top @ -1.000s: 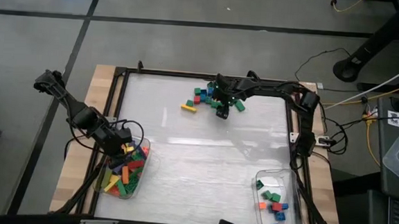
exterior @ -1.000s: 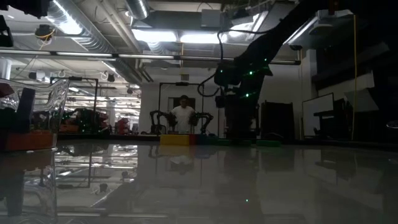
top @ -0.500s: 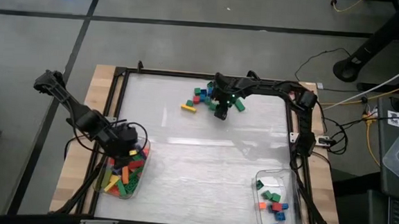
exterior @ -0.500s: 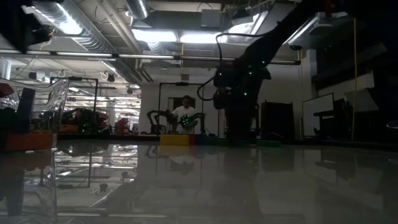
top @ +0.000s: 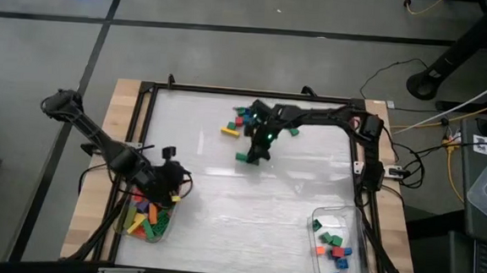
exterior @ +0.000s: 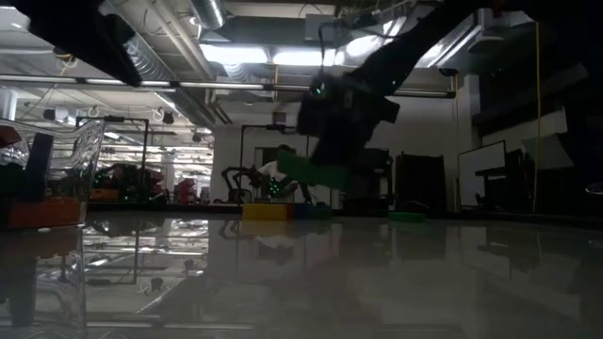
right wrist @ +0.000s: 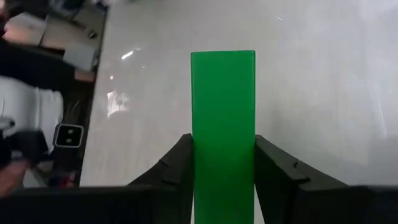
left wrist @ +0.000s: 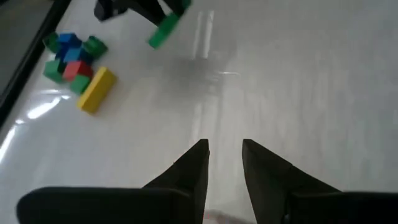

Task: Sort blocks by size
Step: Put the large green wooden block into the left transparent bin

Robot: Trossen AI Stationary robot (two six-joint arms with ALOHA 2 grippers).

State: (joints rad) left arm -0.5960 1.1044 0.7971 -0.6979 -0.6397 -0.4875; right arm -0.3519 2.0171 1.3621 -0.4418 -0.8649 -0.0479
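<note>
Green block [right wrist: 223,124] lengthwise along right pincer [right wrist: 222,163]

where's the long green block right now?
The long green block is clamped in the right gripper, lifted off the table. In the high view it sits mid-table toward the far edge, just near of the loose block pile and the yellow block.

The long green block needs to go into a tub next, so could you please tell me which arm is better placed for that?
Right. Its tool is already shut on the long green block, lifted clear of the pile. The left tool holds nothing, by the left tub.
</note>
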